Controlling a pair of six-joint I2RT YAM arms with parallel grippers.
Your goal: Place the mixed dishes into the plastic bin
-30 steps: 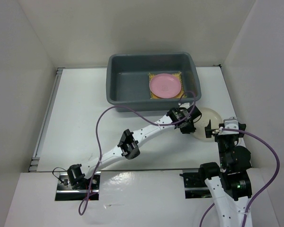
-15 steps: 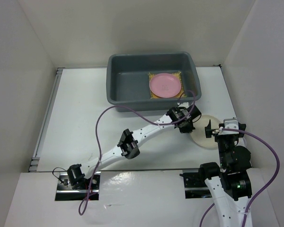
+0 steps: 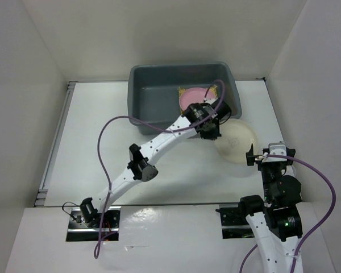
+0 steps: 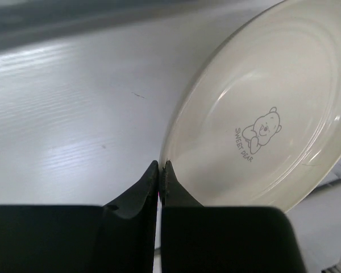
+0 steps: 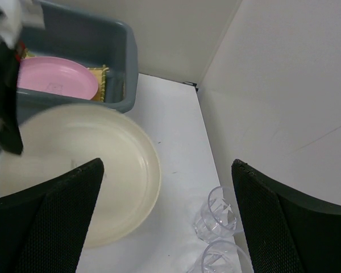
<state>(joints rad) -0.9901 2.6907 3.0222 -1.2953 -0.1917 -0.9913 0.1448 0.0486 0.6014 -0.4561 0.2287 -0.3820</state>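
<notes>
Well, the cream plate (image 4: 261, 131) is pinched only at its thin rim by the left gripper (image 4: 161, 169), whose jaws are pressed together on that edge. You should expect that it may swing or slide out, because the glaze looks smooth and nearly all the weight hangs to one side of the grip. The plate seems to be off the table, tilted, just beside the near right corner of the plastic bin (image 3: 137, 91) and not yet over it.

If you carry it low, its edge can hit the rolled rim and twist out of the jaws. Inside the bin the pink plate (image 3: 188, 98) lies on the yellow mat (image 5: 99, 79) at the right end, so a high release can knock plate on plate and chip one.

The right gripper (image 5: 166, 166), jaws wide apart and holding nothing, hovers near the plate's near edge and can bump it. The clear cups (image 5: 219, 213) stand by the right wall, apart from the plate.

The plate itself is round, shallow and glossy. It has a small bear drawing with tiny lettering in the middle, and it looks clean and unbroken.
</notes>
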